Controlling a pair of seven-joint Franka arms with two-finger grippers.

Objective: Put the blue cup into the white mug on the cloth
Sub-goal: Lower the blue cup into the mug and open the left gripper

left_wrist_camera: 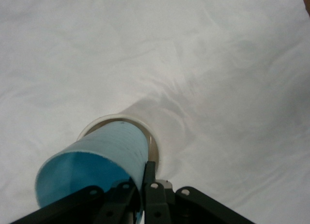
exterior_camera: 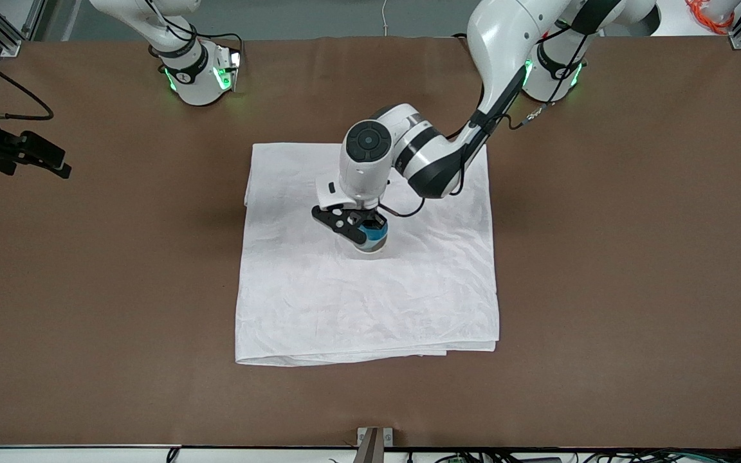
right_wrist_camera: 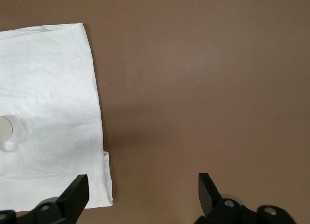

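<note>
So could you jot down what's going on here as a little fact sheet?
Left hand: over the cloth's middle, shut on the cup
Cup: blue, tilted, its base inside the mug's rim
Mug: standing on the cloth, mostly hidden by the cup
Cloth: white, wrinkled, spread at the table's middle
Right hand: open, over bare table beside the cloth; this arm waits

Cloth [exterior_camera: 370, 296]: white woven fabric, matt, lightly wrinkled. Blue cup [left_wrist_camera: 104, 158]: smooth plastic, faint ridges, slight sheen. Table [exterior_camera: 634, 257]: brown, matt, even surface.
</note>
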